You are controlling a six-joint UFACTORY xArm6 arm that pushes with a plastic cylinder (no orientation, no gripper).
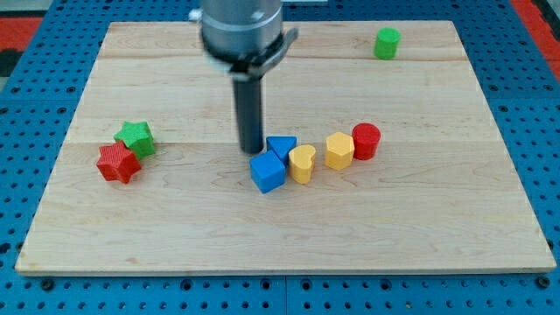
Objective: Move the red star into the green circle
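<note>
The red star (117,164) lies at the view's left on the wooden board, touching the green star (136,137) just above and to its right. The green circle (387,42), a short cylinder, stands near the view's top right. My tip (252,150) is near the board's middle, just left of the blue triangle (282,145) and above the blue cube (268,171). It is far to the right of the red star and well below and left of the green circle.
A yellow heart (302,163), a yellow hexagon (339,150) and a red cylinder (366,140) form a row to the right of the blue blocks. The wooden board (175,236) rests on a blue pegboard.
</note>
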